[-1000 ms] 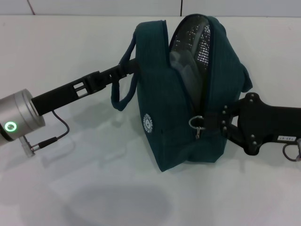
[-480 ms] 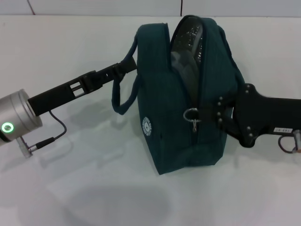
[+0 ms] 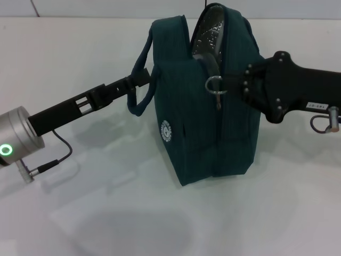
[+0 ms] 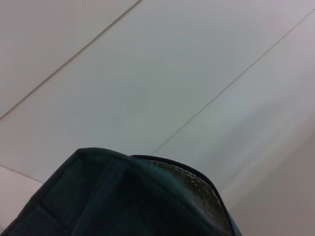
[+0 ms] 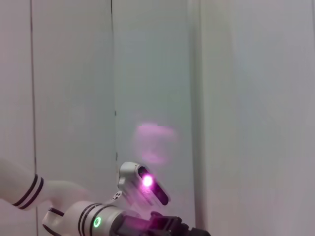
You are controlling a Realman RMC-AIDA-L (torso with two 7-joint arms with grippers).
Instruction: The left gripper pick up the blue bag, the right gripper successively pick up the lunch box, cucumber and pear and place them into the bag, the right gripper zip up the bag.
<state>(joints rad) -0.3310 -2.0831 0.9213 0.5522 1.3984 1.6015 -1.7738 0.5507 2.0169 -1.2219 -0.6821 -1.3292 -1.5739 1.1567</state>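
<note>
White tabletop (image 3: 106, 213) fills the lower part of the head view, bare but for a soft shadow near the bottom edge. Above it, in the centre of the frame, the blue bag (image 3: 192, 133), a large dark teal fabric lunch bag with a small white round logo (image 3: 168, 129) on its near face, stands upright on the table. From the lower left the left gripper (image 3: 143, 76), a black two-finger claw on a black arm with a silver cylinder segment bearing a green light (image 3: 6, 150), reaches up and right to the bag's near loop handle (image 3: 139, 85) and is closed on it at the bag's upper left side. On the right of the frame the right gripper (image 3: 226, 84), a black two-finger claw on a black arm with a small white number label (image 3: 316, 106), reaches in from the right edge to the metal ring zipper pull (image 3: 213, 85) on the upper part of the bag; its fingers meet at the pull and appear to pinch it. Beyond the pull the zipper is open toward the top, showing silver foil lining (image 3: 210, 29). The left wrist view shows the bag's teal top edge (image 4: 123, 196) with a strip of foil.
</note>
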